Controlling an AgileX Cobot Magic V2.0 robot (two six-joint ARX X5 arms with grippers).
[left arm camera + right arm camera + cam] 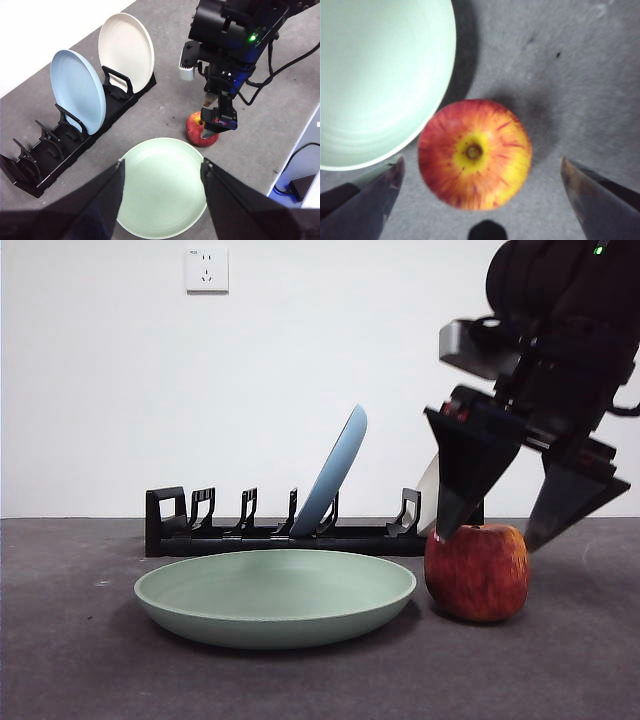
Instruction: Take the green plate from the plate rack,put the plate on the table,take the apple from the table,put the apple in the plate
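1. The green plate lies flat on the table, just in front of the plate rack. The rack holds a light blue plate and a cream plate. The first half of the task reads as complete.
2. The apple stands upright on the table, stem up, just beside the green plate's rim; whether the two touch cannot be told.
3. The right end effector hangs directly over the apple, jaws spread wide and released, one tip on each side at about the level of the fruit's top. Nothing is gripped.
4. The left end effector waits above the green plate, jaws apart and empty.
5. Step in hand, as judged: grasping the apple. The stem sits roughly midway between the jaws in the right wrist view, so the alignment looks sound.
6. Recommended: lower straight down until the tips reach the apple's widest girth, then close squarely. Closing too high risks the round fruit slipping out.
7. Caution: the plate-side jaw descends close to the plate rim; keep it clear to avoid nudging the plate.
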